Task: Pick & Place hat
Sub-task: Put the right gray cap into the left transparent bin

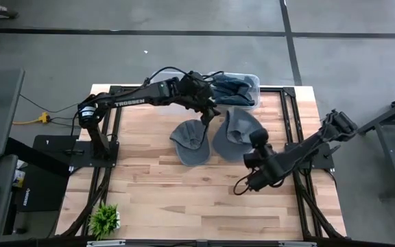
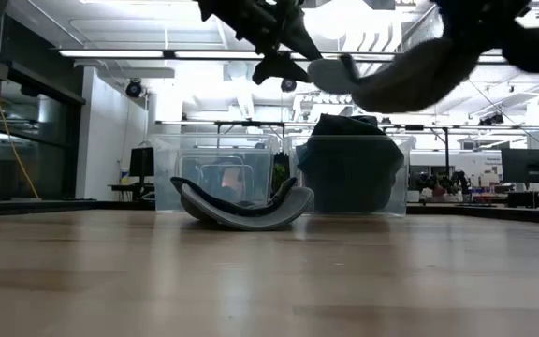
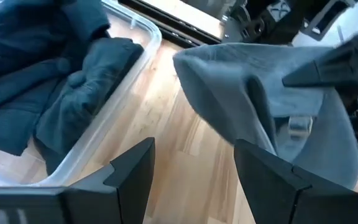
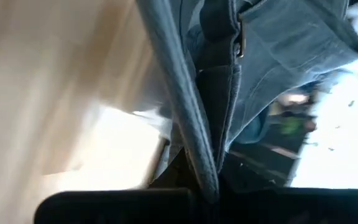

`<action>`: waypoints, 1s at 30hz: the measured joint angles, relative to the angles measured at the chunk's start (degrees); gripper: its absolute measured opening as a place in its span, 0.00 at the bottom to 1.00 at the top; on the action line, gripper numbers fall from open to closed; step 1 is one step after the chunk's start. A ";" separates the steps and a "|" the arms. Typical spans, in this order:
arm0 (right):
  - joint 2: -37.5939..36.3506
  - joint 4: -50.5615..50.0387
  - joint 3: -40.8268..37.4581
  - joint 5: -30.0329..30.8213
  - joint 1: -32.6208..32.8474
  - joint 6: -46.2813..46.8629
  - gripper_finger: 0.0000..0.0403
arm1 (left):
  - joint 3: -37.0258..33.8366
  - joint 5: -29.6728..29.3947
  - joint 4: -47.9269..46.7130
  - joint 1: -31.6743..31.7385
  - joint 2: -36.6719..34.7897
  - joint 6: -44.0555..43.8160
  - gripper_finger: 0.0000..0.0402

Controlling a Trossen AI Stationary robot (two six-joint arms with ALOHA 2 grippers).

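Right tool (image 1: 252,159) clamped on rim of a grey hat (image 1: 237,132), holding it lifted clear of tabletop (image 1: 184,199), beside clear bin (image 1: 249,81) of dark hats. Left tool (image 1: 209,113) fingers apart, empty, over second grey hat (image 1: 189,140) lying on the wood.

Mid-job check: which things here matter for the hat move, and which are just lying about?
Job: lifted hat in the right gripper; second hat on the table; bin of hats; open left gripper.
Lying about: potted plant; yellow cable.
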 joint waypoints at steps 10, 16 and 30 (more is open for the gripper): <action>5.12 -0.06 -0.02 10.70 -4.25 -12.07 0.00 | -0.07 -0.30 1.79 2.85 -3.71 -1.16 0.54; 4.92 -0.13 -0.04 15.40 -6.80 -20.60 0.00 | -0.02 2.35 1.86 3.66 -6.26 -1.70 0.54; 4.88 -0.13 -0.07 29.34 -10.17 -39.85 0.00 | 0.04 10.80 4.41 6.07 -6.54 -14.81 0.54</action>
